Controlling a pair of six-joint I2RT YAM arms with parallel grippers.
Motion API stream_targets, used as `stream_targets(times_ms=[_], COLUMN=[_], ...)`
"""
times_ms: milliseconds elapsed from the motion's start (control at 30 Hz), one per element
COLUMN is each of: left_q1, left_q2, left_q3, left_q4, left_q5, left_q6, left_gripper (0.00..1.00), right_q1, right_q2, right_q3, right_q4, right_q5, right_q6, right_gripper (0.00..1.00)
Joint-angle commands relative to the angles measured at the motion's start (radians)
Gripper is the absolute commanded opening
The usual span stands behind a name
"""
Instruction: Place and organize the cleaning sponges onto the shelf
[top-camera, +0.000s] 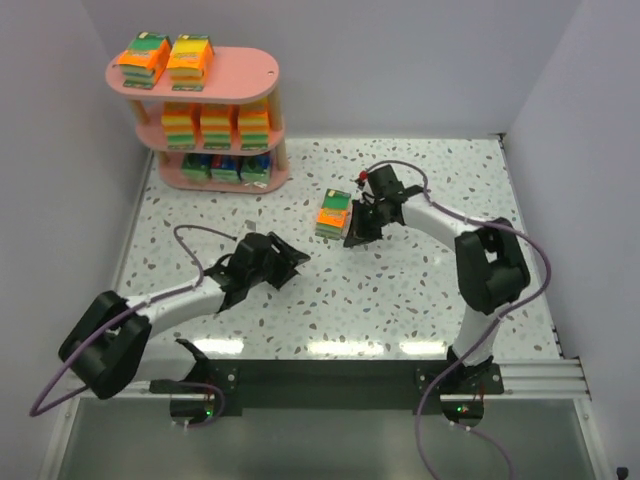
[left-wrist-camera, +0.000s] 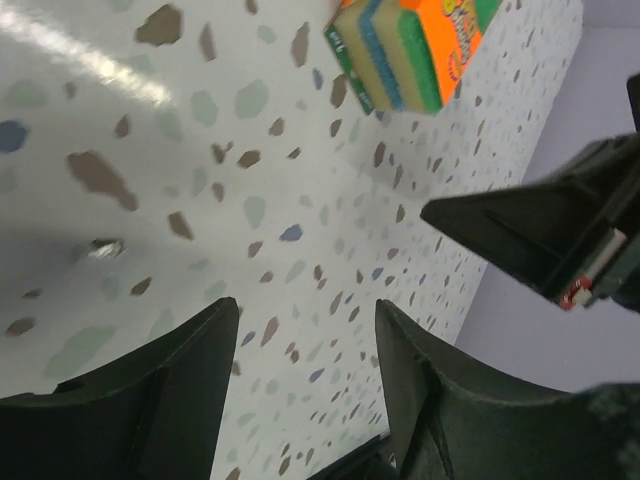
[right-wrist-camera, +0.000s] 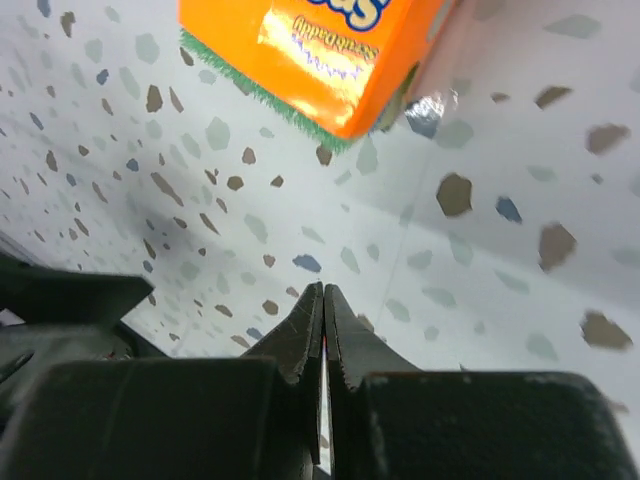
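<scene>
One loose pack (top-camera: 334, 213): this cleaning sponge is laid on the worktop (top-camera: 400, 290), well apart from the shelf (top-camera: 250, 72) and just beside the right gripper (top-camera: 358, 232). It is gripped by neither arm.
Eight shelved packs: two orange packs (top-camera: 165, 58) are set on the top board and three more on the middle board. Three blue-green packs (top-camera: 226, 166) are set on the bottom board.
Open room: the right half of the top board is left bare. A broad stretch of worktop is left free between the shelf and the arms.
Edges: the worktop is closed in by pale walls (top-camera: 420, 60) at the far side, left and right. The shelf is stood in the far left corner.
Right gripper (right-wrist-camera: 322, 295): the fingers are pressed together, with nothing held.
Left gripper (top-camera: 290, 262): the fingers are spread apart over bare worktop, with nothing held.
Materials: the loose pack (left-wrist-camera: 410, 50) is wrapped in glossy orange film. Yellow, blue and green layers are shown at its end, and a fuzzy green edge along its underside. The worktop is white, speckled and marked by glare. The shelf boards are pink ovals joined by light wooden posts.
Hidden: the loose pack is cut off by the top edge of both wrist views, and its print is only partly shown. The blue-green packs are shaded by the board above.
</scene>
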Motion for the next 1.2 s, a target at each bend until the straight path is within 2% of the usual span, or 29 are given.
stream_targets(times_ms=[0, 33, 133, 167, 233, 333, 600, 967, 1167], left_q1=[-0.003, -0.003, -0.002, -0.005, -0.005, -0.009, -0.020, -0.020, -0.020], left_q2=[0.137, 0.164, 0.290, 0.356, 0.413, 0.485, 0.586, 0.678, 0.631], left_q3=[0.138, 0.184, 0.287, 0.312, 0.370, 0.395, 0.531, 0.606, 0.560], left_q4=[0.261, 0.276, 0.305, 0.312, 0.315, 0.356, 0.224, 0.155, 0.134], left_q5=[-0.029, -0.036, -0.052, -0.050, -0.050, -0.064, -0.076, -0.070, -0.073], left_q6=[0.014, 0.006, -0.022, -0.025, -0.065, -0.111, -0.140, -0.197, -0.218], left_gripper=[0.62, 0.62, 0.63, 0.63, 0.63, 0.63, 0.62, 0.61, 0.62], right_q1=[-0.021, -0.027, -0.053, -0.058, -0.061, -0.064, -0.065, -0.067, -0.073], right_q2=[-0.209, -0.244, -0.404, -0.487, -0.563, -0.687, -0.853, -0.875, -0.884], right_q3=[-0.047, -0.064, -0.137, -0.166, -0.186, -0.211, -0.220, -0.220, -0.229], right_q4=[-0.081, -0.121, -0.191, -0.207, -0.262, -0.329, -0.441, -0.488, -0.497], right_q5=[0.125, 0.180, 0.240, 0.251, 0.274, 0.288, 0.289, 0.303, 0.311], right_q6=[0.020, 0.023, 0.026, 0.022, 0.015, 0.018, 0.038, 0.016, 0.008], right_gripper=[0.00, 0.00, 0.18, 0.31, 0.45, 0.55, 0.66, 0.69, 0.70])
